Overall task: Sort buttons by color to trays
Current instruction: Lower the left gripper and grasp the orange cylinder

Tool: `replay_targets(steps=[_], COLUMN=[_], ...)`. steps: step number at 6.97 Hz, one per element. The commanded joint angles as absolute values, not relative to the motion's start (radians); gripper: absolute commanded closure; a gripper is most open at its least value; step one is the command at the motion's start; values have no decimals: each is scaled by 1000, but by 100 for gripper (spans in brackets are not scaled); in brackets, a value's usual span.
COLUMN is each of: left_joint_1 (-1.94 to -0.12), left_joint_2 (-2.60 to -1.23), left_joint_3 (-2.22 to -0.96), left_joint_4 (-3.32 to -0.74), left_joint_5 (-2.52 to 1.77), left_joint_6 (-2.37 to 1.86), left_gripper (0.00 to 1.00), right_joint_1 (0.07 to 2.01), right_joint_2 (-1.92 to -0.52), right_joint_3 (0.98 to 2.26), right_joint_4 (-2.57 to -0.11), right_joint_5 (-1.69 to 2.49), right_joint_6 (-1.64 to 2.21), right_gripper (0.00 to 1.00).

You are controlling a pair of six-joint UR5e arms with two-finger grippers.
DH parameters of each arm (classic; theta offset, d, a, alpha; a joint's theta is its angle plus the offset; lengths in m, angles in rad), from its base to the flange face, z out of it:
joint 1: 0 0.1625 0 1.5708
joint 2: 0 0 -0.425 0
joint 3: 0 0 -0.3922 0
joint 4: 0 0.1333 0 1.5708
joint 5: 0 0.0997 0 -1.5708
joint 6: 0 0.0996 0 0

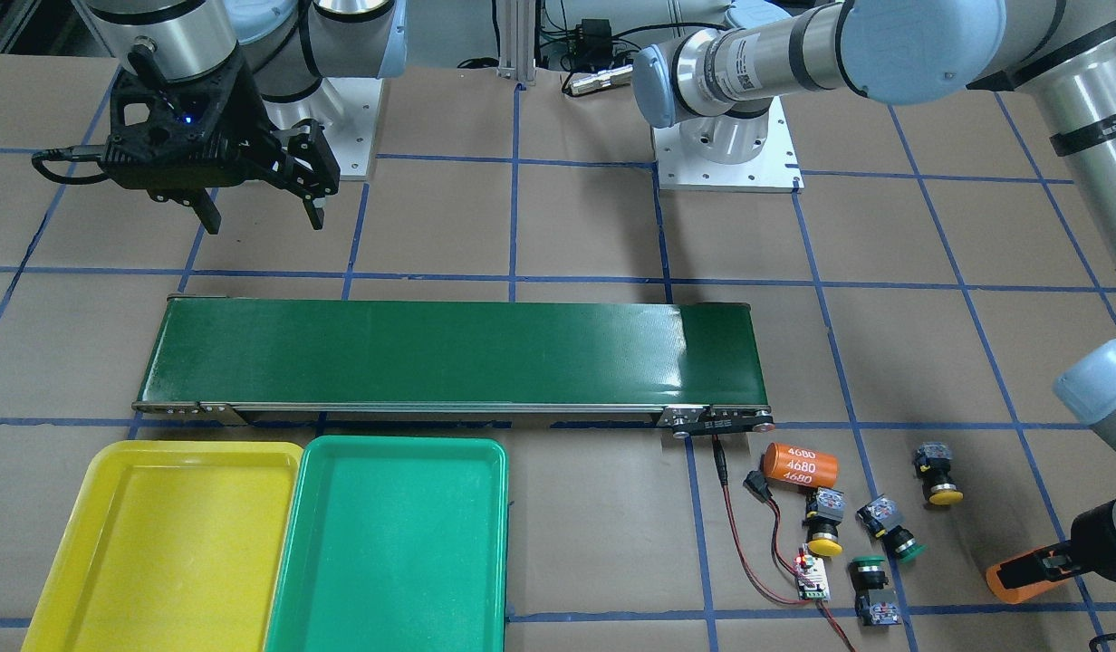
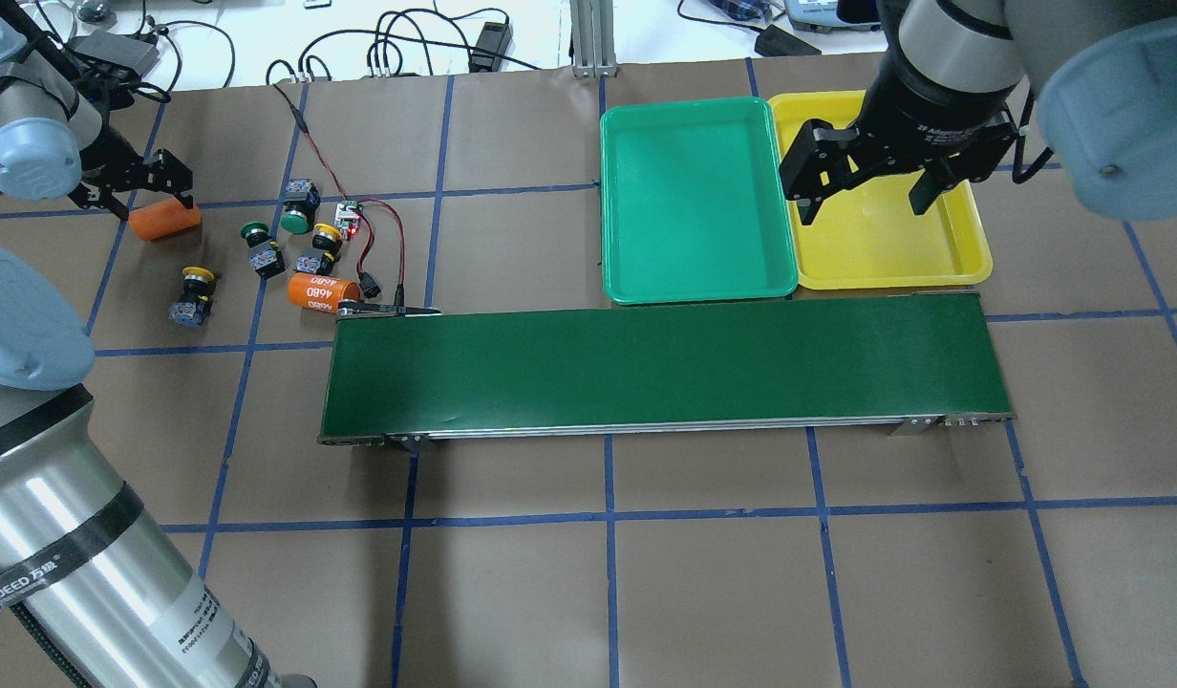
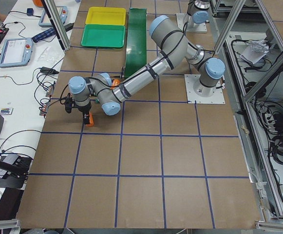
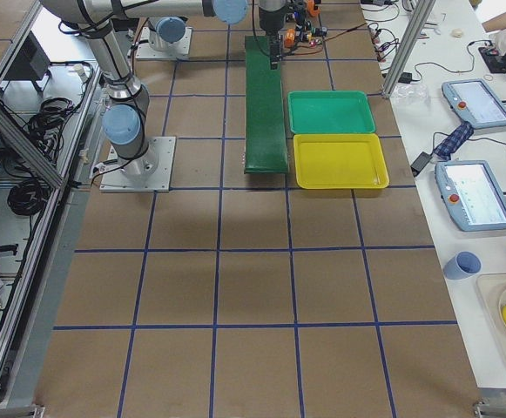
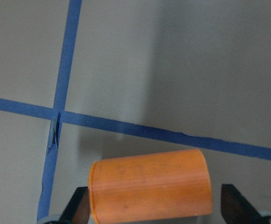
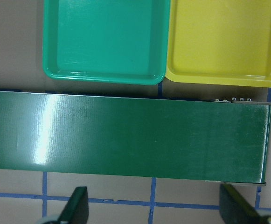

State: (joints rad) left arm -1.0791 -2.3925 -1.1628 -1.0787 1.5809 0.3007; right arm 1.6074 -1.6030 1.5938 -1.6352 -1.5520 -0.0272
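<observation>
Left gripper (image 5: 157, 206), jaws apart, straddles an orange cylinder (image 5: 149, 189), not a button: closing would likely grab the wrong part. The buttons (image 2: 260, 250) lie unsorted at overhead's left; right gripper (image 2: 864, 208) hangs open upper right, near the yellow tray (image 2: 885, 263)

Glossy plastic yellow tray (image 1: 159, 543), glossy green tray (image 1: 386, 543), shiny smooth conveyor belt (image 1: 431, 353), matt paper table (image 1: 567, 226), smooth orange cylinder (image 5: 149, 191), my matt black fingers (image 5: 79, 207)

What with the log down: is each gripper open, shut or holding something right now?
Left gripper: open, straddling the orange cylinder, not clamped on it.
Right gripper: open, empty.
</observation>
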Motion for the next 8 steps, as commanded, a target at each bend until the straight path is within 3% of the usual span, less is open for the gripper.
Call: replay_targets(steps=[1,8], left_joint_1=[-1081,-1081], left_joint_2=[-2393,-2413], left_joint_3=[-1161,-1129], left_joint_4=[-1078,-1080], left_joint_5=[1582,1585], left_joint_6=[301,302], left_gripper=[0,0], right_joint_1=[1606,1605], right_joint_2=[-1603,-1603], right_joint_3=[1594,1594], right_joint_4=[-1635,-1635], right_joint_5=[-1552,-1554], right_joint_6=[-29,-29], right_gripper=[0,0])
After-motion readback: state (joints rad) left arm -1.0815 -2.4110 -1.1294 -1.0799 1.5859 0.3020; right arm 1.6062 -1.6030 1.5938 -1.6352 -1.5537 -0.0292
